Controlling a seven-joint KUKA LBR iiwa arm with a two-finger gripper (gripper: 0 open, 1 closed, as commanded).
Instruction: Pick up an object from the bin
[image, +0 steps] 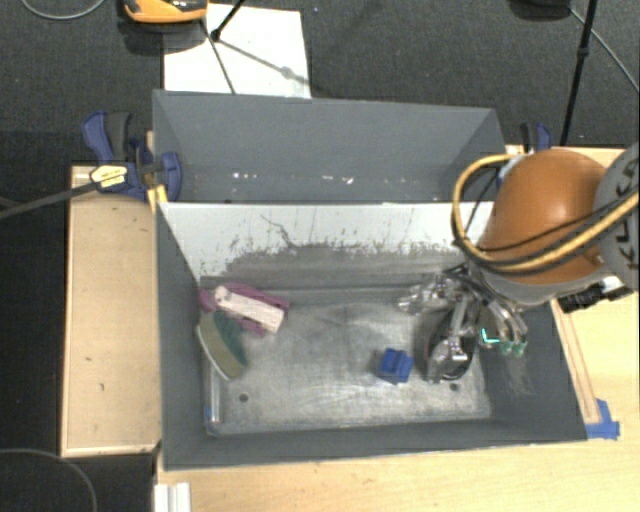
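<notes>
Where bin (320, 345) is scuffed, claw (447, 368) hangs — block (393, 366) beside.

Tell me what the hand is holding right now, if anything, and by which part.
Cannot tell. The hand is low over the floor of the grey metal bin, at its right; the small blue block lies loose just left of it, not held.

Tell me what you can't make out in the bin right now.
- Camera view: the bin floor under the claw, hidden by the claw and the orange wrist cover.
- Camera view: whether the claw touches the small blue block beside it; too small to tell.
- Camera view: what the pink-and-white piece, dark green piece and olive flat piece heaped at the left are; they overlap and are too small.
</notes>
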